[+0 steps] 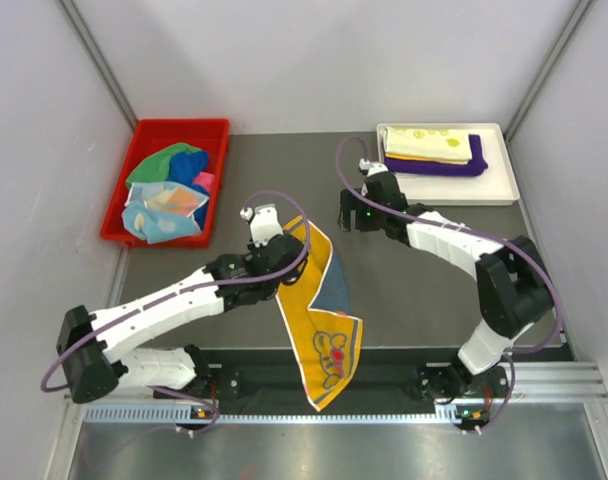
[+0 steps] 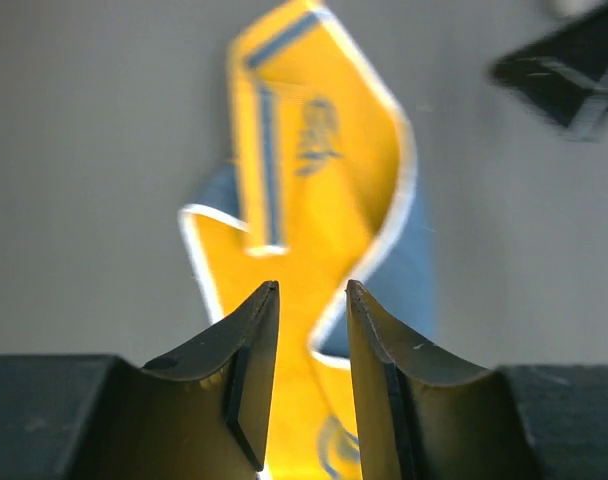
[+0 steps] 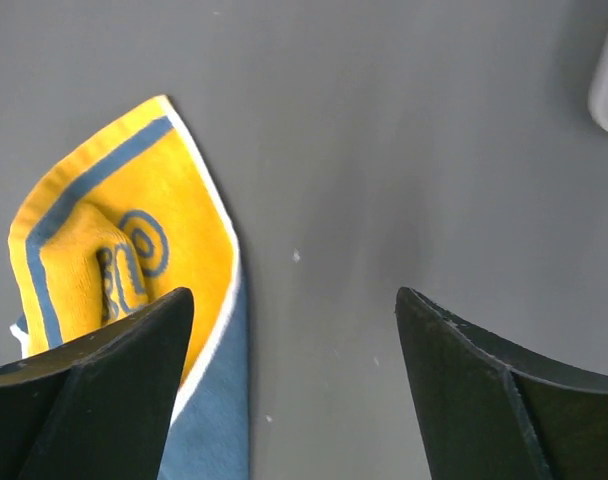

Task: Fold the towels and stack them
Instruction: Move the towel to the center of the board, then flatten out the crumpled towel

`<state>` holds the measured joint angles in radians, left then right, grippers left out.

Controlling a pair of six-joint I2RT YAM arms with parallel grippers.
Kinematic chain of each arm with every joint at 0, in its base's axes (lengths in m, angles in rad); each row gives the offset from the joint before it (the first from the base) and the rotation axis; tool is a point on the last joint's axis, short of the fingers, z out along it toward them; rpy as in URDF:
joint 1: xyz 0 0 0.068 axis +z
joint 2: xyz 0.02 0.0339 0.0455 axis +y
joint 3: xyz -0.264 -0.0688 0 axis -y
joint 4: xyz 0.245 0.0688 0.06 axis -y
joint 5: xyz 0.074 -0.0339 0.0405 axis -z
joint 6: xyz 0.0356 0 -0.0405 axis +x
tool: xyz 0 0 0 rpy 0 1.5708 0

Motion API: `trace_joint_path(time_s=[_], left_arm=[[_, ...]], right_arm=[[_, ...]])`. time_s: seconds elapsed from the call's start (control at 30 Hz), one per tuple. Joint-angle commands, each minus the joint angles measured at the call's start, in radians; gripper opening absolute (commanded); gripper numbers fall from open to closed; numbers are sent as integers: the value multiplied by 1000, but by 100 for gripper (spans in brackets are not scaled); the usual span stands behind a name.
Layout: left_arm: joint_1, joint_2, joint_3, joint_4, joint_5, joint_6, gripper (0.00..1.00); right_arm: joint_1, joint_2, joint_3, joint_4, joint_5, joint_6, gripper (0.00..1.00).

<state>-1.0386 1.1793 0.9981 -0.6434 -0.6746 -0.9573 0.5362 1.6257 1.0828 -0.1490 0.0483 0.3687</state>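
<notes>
Left fingers (image 2: 249, 370): nearly closed, nothing between them, above the yellow towel (image 1: 324, 340).
Right fingers (image 3: 104, 400): wide apart, nothing between them, over bare counter (image 1: 404, 300), just beside the towel's upper end.
Yellow towel: yellow face with a blue border line and blue drawing, grey-blue back. Not gripped, lying on the counter. It is twisted, so both faces show. It runs from mid-counter toward the near edge, with its lowest corner over the rail between the arm bases.
Left arm: reaches in from the near left, wrist over mid-counter.
Right arm: reaches from the near right, wrist short of the white tray (image 1: 504, 190).
White tray: far right corner. Holds a folded stack (image 1: 434, 150), a pale yellow towel on top of a purple one.
Red bin (image 1: 144, 135): far left. Holds loose towels (image 1: 169, 195) in a heap of green, blue, pink and a light patterned one, unfolded.
</notes>
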Motion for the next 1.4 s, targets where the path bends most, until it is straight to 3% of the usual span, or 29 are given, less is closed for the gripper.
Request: trace_joint_path(time_s=[0.0,0.1,0.3,0.6,0.7,0.93,1.0,1.27,1.37], left_arm=[[107,58,-19,-19,50,77,38],[143,120,-45,7,130,97,38],[170,166,-142,129,262,98,48],[190,135,-165,166,306,109,56],[192,140,-182,186,317,109,57],[199,154,-199,218,369,101,57],[204,163,-197,225,391,107,56],[210,224,-191,267,469,138,50],[209,293,-177,257,533,140,46]], right_arm=[[18,86,115,60,-44,-33,81],[25,170,184,46,-117,-39,76],[85,304,281,3,-82,-66,73],[173,408,335,-116,177,-73,59],[182,404,310,-113,199,-65,55],[156,289,165,-90,249,-10,7],[124,217,87,-74,249,9,1],[73,-67,-199,-35,239,55,2],[74,-130,-277,-15,248,67,10]])
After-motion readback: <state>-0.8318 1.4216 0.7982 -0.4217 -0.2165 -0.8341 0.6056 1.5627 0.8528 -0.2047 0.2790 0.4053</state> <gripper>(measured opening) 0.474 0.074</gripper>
